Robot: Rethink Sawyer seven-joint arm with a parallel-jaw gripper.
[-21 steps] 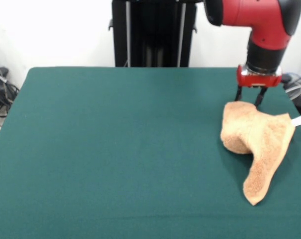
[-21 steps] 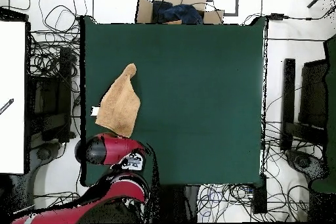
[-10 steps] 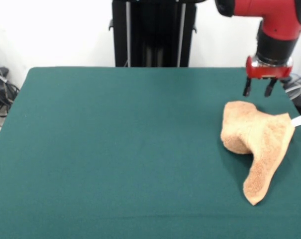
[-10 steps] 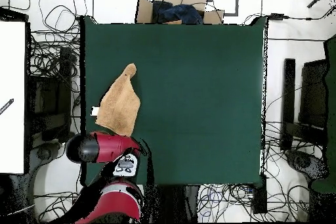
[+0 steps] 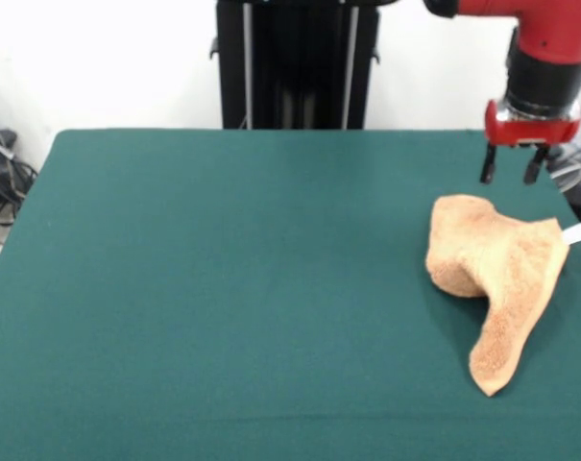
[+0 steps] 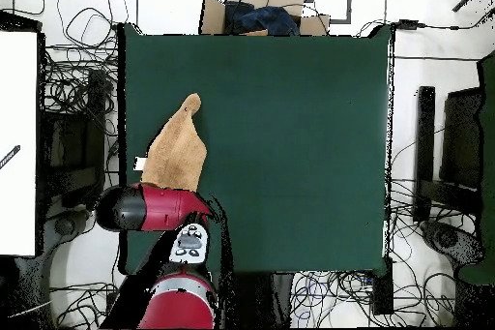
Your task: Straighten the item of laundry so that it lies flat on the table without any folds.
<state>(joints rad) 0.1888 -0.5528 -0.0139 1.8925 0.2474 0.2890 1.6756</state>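
Arm upright, gripper [image 5: 511, 177] hanging above the crumpled towel [image 5: 496, 276] on the desk [image 5: 223, 288] — fingers [image 5: 487, 169] released, empty.

- The item of laundry [image 5: 496, 274] is an orange-tan terry towel, folded over itself into a rumpled wedge: a thick rounded bulge at its wide end, tapering to a narrow tip toward the table's front edge.
- A small white tag [image 5: 574, 233] sticks out at its side.
- It lies near one side edge of the dark green table [image 5: 232, 288].
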